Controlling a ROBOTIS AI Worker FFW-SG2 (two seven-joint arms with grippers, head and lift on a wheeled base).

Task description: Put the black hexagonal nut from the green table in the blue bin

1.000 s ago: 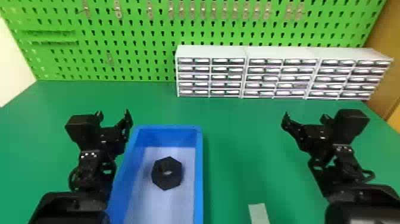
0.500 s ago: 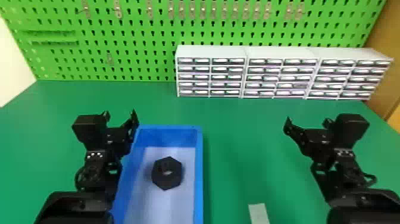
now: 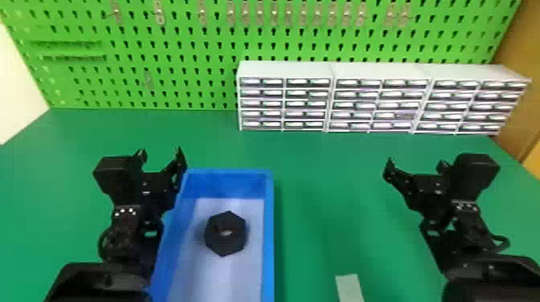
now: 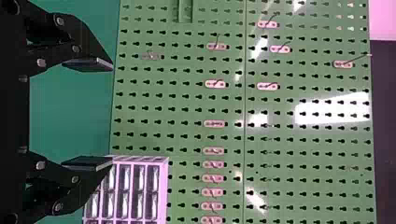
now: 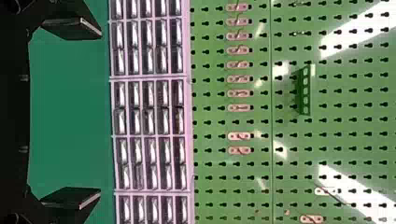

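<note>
Two pincers, both released, nothing held. Left pincer point(image 3: 160, 153) is just beside the far left corner of the blue bin point(image 3: 269, 241); can't tell if it's touching the wall. Right pincer point(image 3: 416, 164) is well apart from the bin, off to its right, over the green table point(image 3: 321, 200).

Black hexagonal nut point(image 3: 226, 245) is inside the bin, lying flat on the floor of it, hole up. Relative to left pincer: to its right and nearer the robot. Relative to right pincer: well to its left, also nearer the robot. White drawer units point(image 3: 285, 96) and pegboard point(image 3: 160, 48) stand beyond both pincers. Pale strip point(image 3: 349, 287) on the table, nearer the robot than right pincer and left of it.

Handling, my read: stiff, not fragile, won't deform under a firm squeeze. Weight unclear; moderate if plastic, heavy if steel. Surface looks smooth, so could slip on a corner grip. If it needs regrabbing, go straight down and take two opposite flats, centred on the hole. Corners would make it twist.

Placement looks done. Next: no grasp needed, just back both arms off. Main risk is left pincer catching the bin wall and dragging it.
</note>
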